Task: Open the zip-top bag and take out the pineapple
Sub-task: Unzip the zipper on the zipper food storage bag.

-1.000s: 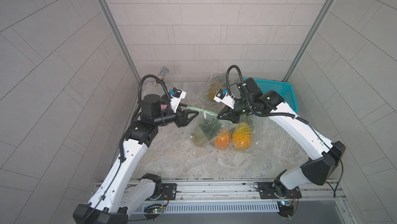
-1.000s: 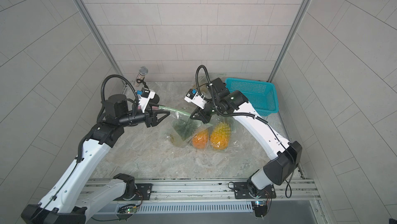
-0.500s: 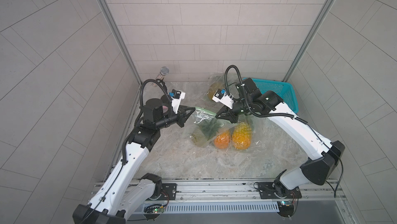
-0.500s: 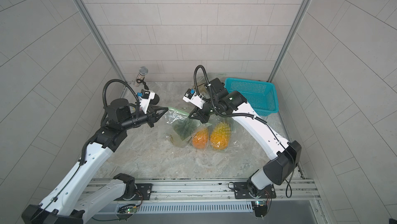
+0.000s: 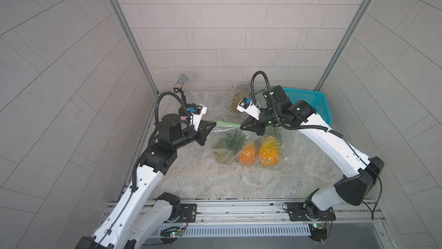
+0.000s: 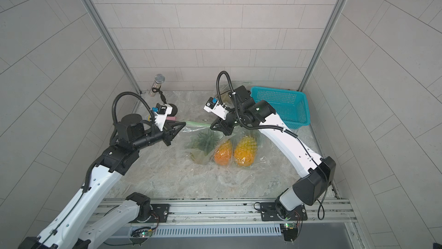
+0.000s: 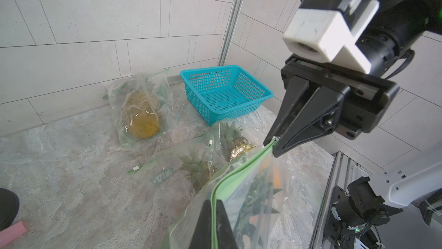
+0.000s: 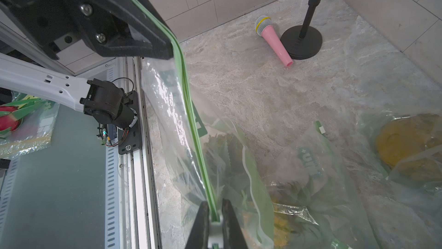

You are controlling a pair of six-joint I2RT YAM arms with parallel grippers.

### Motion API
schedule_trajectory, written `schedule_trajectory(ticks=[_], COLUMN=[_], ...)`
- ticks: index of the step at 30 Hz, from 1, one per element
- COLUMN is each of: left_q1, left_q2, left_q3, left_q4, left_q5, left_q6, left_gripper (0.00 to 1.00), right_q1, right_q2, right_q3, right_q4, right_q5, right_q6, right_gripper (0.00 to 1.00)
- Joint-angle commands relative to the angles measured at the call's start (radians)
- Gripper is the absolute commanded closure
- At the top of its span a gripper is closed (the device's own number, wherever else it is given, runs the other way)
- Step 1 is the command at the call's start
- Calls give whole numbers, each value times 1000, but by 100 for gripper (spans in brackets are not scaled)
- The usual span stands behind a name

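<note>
A clear zip-top bag (image 5: 223,137) with a green zip strip (image 7: 239,169) hangs stretched between my two grippers above the table. Inside it is an orange pineapple (image 5: 248,155) with a green crown. In both top views my left gripper (image 5: 214,124) (image 6: 184,124) is shut on the strip's left end. In the left wrist view my left gripper (image 7: 216,201) pinches the strip flat. My right gripper (image 5: 242,126) (image 8: 214,203) is shut on the white slider (image 8: 215,228) at the other end. The strip looks sealed along its length.
A second bagged pineapple (image 5: 269,151) lies right beside the held bag. A third bag with a yellowish fruit (image 7: 141,109) leans on the back wall. A teal basket (image 6: 279,90) stands at the back right. A pink microphone (image 8: 275,42) and a black stand (image 8: 301,42) are at the back left.
My left gripper's jaws, open around the zip strip a second ago, have closed on it. The right gripper has kept its grip and hardly moved.
</note>
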Motion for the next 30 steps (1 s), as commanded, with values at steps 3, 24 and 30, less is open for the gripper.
schedule_trajectory(ticks=[3, 24, 30], left_q1=[46, 62, 75], left_q2=[-53, -69, -66], left_q3=[18, 36, 48], left_q4=[-15, -42, -44], left_q5=[-230, -317, -314], left_q6=[37, 52, 55], left_gripper=[100, 100, 100], right_q1=[-92, -144, -164], right_q2=[-57, -44, -63], right_q3=[-8, 16, 8], right_q4=[-188, -352, -365], right_q5=[92, 157, 198], right_q6=[-37, -111, -110], right_gripper=[95, 92, 92])
